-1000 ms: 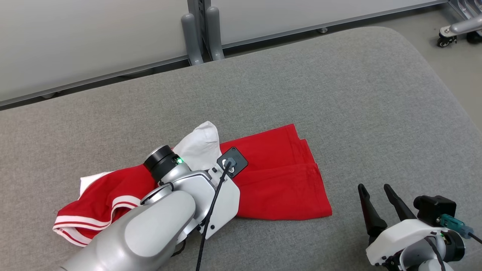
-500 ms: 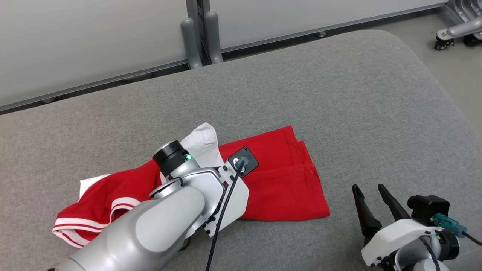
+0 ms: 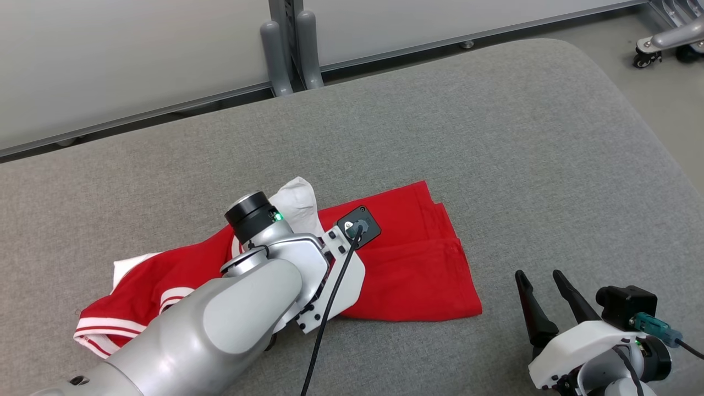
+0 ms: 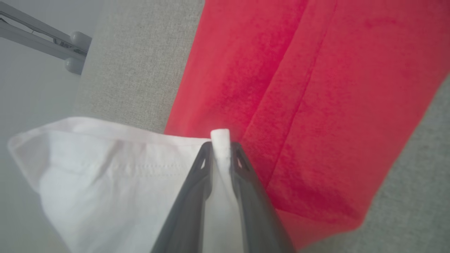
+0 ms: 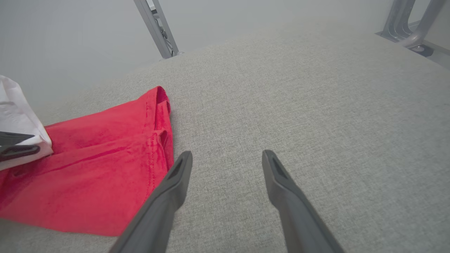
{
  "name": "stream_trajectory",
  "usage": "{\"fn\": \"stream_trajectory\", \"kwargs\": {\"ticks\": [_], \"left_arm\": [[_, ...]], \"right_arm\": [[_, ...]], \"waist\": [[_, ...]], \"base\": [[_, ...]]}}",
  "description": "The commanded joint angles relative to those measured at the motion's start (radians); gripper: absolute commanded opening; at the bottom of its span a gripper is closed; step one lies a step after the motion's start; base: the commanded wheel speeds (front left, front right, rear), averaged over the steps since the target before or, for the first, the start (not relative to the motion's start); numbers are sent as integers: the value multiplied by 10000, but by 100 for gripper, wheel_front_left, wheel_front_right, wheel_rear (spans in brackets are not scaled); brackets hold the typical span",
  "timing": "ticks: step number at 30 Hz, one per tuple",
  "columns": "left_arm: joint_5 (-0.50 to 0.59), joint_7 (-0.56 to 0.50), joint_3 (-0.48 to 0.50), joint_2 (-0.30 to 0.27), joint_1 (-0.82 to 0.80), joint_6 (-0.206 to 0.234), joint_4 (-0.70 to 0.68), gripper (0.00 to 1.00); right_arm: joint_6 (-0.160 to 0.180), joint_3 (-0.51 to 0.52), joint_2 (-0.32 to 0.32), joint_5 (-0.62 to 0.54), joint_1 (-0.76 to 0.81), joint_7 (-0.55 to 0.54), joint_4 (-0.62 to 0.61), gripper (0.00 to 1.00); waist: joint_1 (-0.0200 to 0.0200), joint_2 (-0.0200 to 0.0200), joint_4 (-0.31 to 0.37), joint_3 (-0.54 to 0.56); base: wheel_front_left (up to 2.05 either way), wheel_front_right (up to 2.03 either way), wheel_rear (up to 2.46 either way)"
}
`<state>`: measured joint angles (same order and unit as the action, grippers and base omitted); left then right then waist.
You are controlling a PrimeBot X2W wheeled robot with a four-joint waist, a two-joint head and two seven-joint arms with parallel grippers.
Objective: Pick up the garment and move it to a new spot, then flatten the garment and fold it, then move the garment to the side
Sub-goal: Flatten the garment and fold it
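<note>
Grey padded surface (image 3: pixel 495 137): carries the garment (image 3: pixel 418 264), which lies left of centre and toward the near edge.

Garment, left end: bunched, red with white striped trim (image 3: pixel 104 327).

Left arm (image 3: pixel 220 330): reaches in from the near left and crosses over the garment's middle.

Left gripper (image 4: pixel 220 151): clamped on a fold of the garment's white section (image 3: pixel 297 201). In the left wrist view, white cloth is pinched between the two dark fingers and a small tuft stands past their tips. That white section is raised above the red cloth.

Garment, right part: red, lying flat in overlapping layers, hem edges toward the far right.

Right gripper (image 3: pixel 539 275): near right, well apart from the garment, fingers spread, grasping nothing, above bare surface.

Far right: wheeled metal leg (image 3: pixel 641 59) on the floor.
</note>
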<state>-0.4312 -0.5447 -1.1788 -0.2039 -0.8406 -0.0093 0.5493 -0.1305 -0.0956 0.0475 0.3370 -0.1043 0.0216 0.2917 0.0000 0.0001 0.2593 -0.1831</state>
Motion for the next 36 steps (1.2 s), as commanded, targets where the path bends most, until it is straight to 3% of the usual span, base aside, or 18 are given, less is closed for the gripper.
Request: {"fn": "stream_trajectory", "kwargs": {"ticks": [1, 5, 7, 12, 21, 29, 30, 32, 33, 34, 36], "left_arm": [[-4, 63, 10, 6, -171, -58, 35, 24], [-90, 121, 49, 70, -268, -56, 94, 4], [-139, 322, 123, 140, -297, 38, 84, 0], [-354, 721, 439, 264, -256, 327, -304, 0], [-939, 1039, 832, -21, 913, 1027, -2161, 0], [-1066, 919, 860, -214, 1140, 1240, -2766, 0], [-1077, 910, 869, -220, 1131, 1255, -2803, 0], [-1108, 892, 892, -252, 1123, 1259, -2849, 0], [-1131, 898, 909, -262, 1110, 1276, -2868, 0], [-1131, 898, 909, -262, 1110, 1276, -2868, 0], [-1135, 876, 922, -288, 1080, 1289, -2893, 0]], "right_arm": [[-6, 69, 59, 49, -132, 97, 15, 100], [-6, 89, 59, 16, -124, 88, 85, 100], [-6, 126, 57, 10, -153, 92, 112, 100], [-6, 45, 59, -193, -318, -287, -137, 100], [-6, 301, 64, -1219, -829, -3202, -737, 100], [-4, 864, 67, -1396, -1010, -4662, -859, 95], [-6, 938, 61, -1412, -955, -4809, -878, 88], [-6, 1039, 58, -1387, -914, -5049, -920, 67], [-6, 1054, 58, -1380, -920, -5112, -960, 60], [-6, 1054, 58, -1380, -920, -5112, -960, 60], [-6, 1090, 61, -1334, -877, -5256, -962, 46]], "waist": [[0, -1, -38, -13], [0, -1, -137, -17], [0, -1, -269, -2], [0, -1, -692, 26], [0, -1, -1950, -88], [0, -1, -2303, -161], [0, -1, -2306, -160], [0, -1, -2292, -162], [0, -1, -2277, -166], [0, -1, -2277, -166], [0, -1, -2251, -175]], "base": [[0, 0, 0], [0, 0, 0], [0, 0, 0], [0, 0, 0], [0, 0, 0], [0, 0, 0], [0, 0, 0], [0, 0, 0], [0, 0, 0], [0, 0, 0], [0, 0, 0]]}}
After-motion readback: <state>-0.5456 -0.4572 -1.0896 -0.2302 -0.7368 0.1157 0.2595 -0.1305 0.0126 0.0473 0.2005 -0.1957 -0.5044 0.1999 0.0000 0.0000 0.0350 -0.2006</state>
